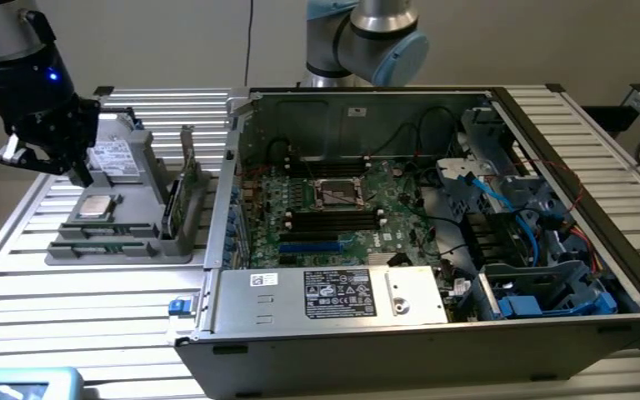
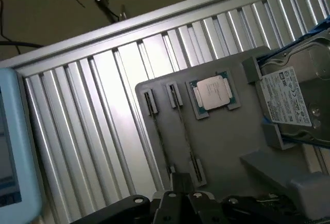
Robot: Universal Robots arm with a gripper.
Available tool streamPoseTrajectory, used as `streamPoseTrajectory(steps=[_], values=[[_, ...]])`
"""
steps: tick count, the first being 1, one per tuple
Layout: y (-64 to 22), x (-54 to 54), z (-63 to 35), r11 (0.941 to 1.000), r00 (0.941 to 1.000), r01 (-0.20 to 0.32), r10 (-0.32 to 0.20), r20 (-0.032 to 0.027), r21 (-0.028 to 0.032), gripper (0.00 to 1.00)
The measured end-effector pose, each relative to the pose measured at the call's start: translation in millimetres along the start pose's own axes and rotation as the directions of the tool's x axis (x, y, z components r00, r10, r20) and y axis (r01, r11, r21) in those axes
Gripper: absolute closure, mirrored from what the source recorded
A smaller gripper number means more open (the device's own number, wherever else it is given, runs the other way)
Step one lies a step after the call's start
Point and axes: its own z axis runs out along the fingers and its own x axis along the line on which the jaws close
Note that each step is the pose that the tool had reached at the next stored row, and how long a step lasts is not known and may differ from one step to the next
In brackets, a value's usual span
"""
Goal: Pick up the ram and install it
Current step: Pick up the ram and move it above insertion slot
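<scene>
The ram (image 1: 172,208) is a thin dark-green stick standing on edge along the side of the grey parts tray (image 1: 131,250) nearest the exterior camera. My gripper (image 1: 59,167) hangs high over the tray, near the ram. In the wrist view my gripper (image 2: 180,206) is shut with nothing between its dark fingers. It looks down on the tray (image 2: 232,146), where two narrow holder grooves (image 2: 161,136) run beside the processor chip (image 2: 212,92). The motherboard (image 1: 332,208) lies in the open case.
The open computer case (image 1: 409,217) stands at the exterior view's right, with cables and blue drive bays inside. A taller green card with a metal bracket (image 1: 192,162) stands behind the ram. The hard drive (image 2: 294,100) sits beside the chip. A light-blue device (image 1: 9,385) lies at the table's near corner.
</scene>
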Motion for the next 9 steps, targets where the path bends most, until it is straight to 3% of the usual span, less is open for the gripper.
streamPoseTrajectory(steps=[5,9], values=[[-0.1,0.0,0.7,0.9958,0.9958,0.091,-0.091,-0.0016,0.0102,0.89],[-0.1,0.0,1.1,0.9863,0.9864,0.164,-0.164,-0.0039,0.0169,0.89]])
